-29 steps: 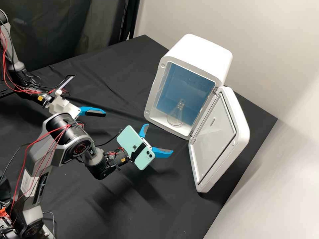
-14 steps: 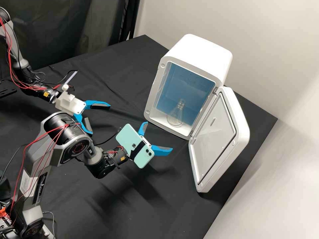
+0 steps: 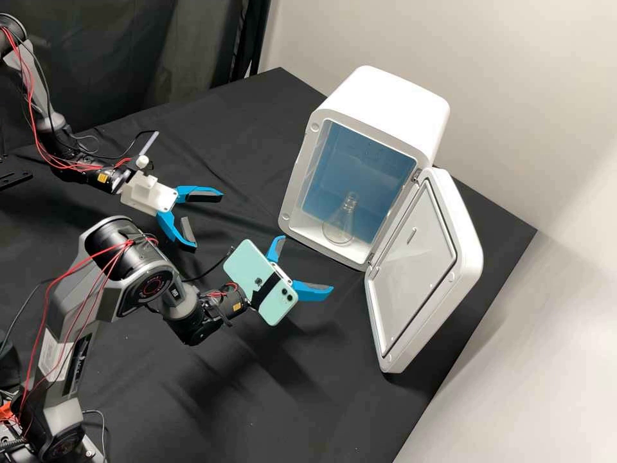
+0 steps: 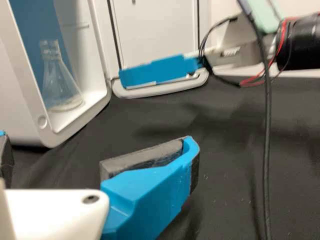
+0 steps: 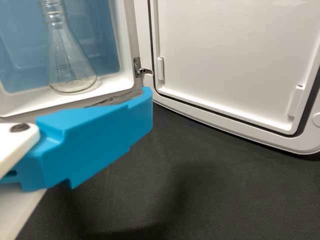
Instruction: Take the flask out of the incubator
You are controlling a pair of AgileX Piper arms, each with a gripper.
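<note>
A clear glass flask point(image 3: 340, 222) stands upright on the floor of the white incubator point(image 3: 385, 103), whose inside is blue and whose door point(image 3: 424, 270) hangs wide open to the right. My right gripper point(image 3: 302, 270) is open just in front of the opening, low over the bench; its blue finger point(image 5: 95, 130) lies close to the flask point(image 5: 67, 55). My left gripper point(image 3: 196, 215) is open too, farther back to the left, pointing toward the incubator. From it I see the flask point(image 4: 57, 82) and the right gripper's finger point(image 4: 157, 72).
A mint-green phone point(image 3: 260, 283) is strapped on the right arm's wrist. Red cables run along both arms point(image 3: 45, 154). The black bench ends just right of the open door, by a pale wall. Bare bench lies in front of the incubator.
My left gripper has moved right across the bench toward the incubator and its second finger has come into sight. The right gripper has barely shifted. The flask has not moved.
</note>
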